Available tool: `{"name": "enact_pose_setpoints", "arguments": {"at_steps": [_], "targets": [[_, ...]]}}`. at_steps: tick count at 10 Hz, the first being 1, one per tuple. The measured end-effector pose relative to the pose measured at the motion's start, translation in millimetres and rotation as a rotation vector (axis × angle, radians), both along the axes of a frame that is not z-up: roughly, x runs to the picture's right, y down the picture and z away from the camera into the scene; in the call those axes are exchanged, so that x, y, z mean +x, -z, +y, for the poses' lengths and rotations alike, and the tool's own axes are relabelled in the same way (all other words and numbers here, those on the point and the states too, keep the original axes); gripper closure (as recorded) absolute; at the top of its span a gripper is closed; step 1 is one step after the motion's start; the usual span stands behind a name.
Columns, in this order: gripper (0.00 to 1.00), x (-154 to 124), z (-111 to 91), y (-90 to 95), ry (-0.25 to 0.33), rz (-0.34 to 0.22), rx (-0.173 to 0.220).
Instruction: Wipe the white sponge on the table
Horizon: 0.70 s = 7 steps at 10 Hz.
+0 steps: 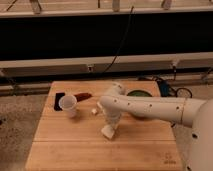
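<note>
**Inspector:** Position of the gripper (pixel 108 129)?

**Assistant:** It pointed straight down over the middle of the pale wooden bench (pixel 75 145). Its fingers were closed on the white rectangular sponge (pixel 107 133), which was tilted at the fingertips, presumably for a sideways wipe.

**Inspector:** Obstructions?

**Assistant:** A white paper cup (pixel 68 105) stood upright nearby, and a small white scrap (pixel 94 111) lay between cup and gripper, touching neither. A dark green bowl (pixel 139 93) sat behind the arm. In my judgement, a stroke toward the near edge would avoid them.
</note>
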<state>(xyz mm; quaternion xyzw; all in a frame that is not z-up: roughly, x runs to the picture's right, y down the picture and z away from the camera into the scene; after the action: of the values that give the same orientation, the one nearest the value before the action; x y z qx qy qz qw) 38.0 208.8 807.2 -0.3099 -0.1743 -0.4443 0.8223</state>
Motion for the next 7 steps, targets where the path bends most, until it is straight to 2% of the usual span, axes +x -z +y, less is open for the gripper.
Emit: {"name": "enact_pose_setpoints", "arguments": {"at_steps": [7], "targets": [[1.00,0.1,-1.6,2.8,-0.073,0.034,0.003]]}}
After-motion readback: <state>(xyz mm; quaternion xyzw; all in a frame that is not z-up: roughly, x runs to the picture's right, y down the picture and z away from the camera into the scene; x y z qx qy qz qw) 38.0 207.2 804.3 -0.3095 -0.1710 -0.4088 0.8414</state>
